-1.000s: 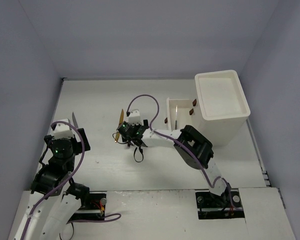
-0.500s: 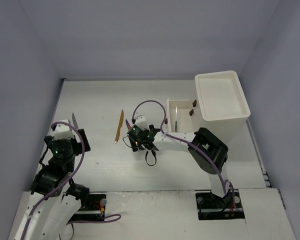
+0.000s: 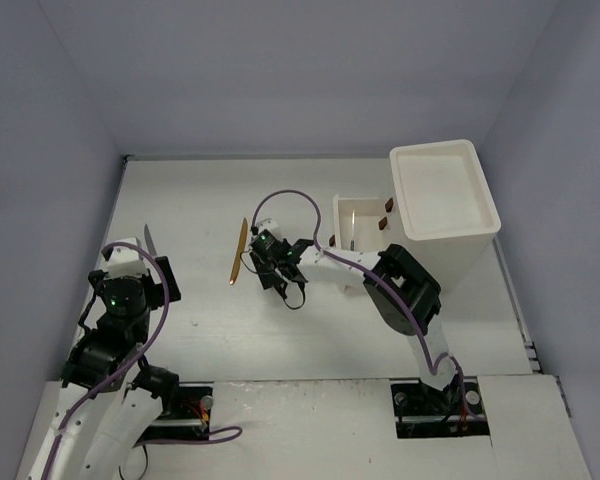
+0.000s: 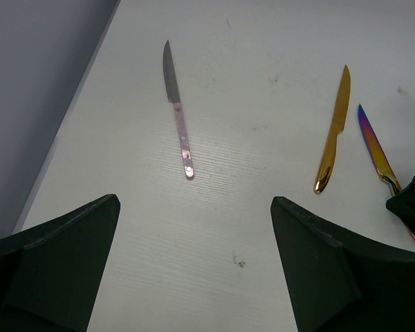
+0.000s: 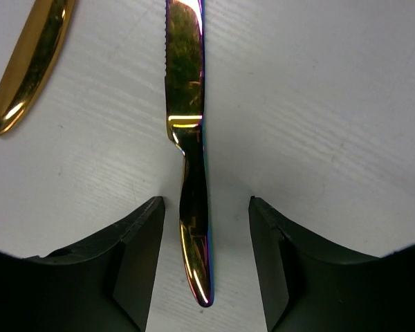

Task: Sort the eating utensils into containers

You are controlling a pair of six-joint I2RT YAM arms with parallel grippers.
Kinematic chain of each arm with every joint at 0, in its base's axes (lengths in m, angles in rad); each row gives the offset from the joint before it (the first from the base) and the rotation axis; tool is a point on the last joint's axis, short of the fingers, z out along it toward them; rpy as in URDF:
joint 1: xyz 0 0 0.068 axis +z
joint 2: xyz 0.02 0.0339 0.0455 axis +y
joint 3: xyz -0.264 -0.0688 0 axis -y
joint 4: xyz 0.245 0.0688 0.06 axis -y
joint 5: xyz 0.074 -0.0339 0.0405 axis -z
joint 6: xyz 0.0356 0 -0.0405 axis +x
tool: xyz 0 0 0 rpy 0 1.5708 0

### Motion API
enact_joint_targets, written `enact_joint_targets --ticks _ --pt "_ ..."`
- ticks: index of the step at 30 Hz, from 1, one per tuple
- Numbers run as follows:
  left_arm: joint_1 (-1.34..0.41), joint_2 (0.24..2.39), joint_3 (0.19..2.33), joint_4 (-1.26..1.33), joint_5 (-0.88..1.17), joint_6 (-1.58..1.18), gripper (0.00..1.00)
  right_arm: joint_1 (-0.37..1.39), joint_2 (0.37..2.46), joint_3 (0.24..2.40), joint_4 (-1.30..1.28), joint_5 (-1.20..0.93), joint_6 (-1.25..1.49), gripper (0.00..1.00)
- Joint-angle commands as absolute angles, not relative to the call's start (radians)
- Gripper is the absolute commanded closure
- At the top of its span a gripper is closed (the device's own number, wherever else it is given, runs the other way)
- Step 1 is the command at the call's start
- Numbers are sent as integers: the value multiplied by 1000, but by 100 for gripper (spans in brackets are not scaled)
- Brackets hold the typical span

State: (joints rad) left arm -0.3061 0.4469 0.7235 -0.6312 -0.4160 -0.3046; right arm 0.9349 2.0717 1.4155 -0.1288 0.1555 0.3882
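An iridescent knife lies on the white table, and its handle sits between the fingers of my open right gripper, which straddle it without touching. A gold knife lies just to its left; it also shows in the top view. A pink-handled knife lies ahead of my left gripper, which is open and empty above the table. In the top view the right gripper is at the table's middle and the left gripper is at the left. The drawer unit stands at the back right.
One drawer is pulled out to the unit's left, with a slim utensil lying in it. The left wall runs close to the pink-handled knife. The right arm's purple cable loops over the table's middle.
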Motion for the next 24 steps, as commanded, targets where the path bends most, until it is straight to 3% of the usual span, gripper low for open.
enact_joint_targets --ticks 1,16,23,24 --pt "-298 457 734 -581 -418 -321 11 914 2135 1452 -165 119 377 55" --pt "-298 456 735 -581 -419 -321 11 904 2207 1499 -178 111 374 69" --pt "-298 456 735 -581 -419 -321 11 904 2205 1497 -189 109 362 100" --pt "-298 458 735 -581 -418 -321 11 905 2202 1496 -189 109 361 100"
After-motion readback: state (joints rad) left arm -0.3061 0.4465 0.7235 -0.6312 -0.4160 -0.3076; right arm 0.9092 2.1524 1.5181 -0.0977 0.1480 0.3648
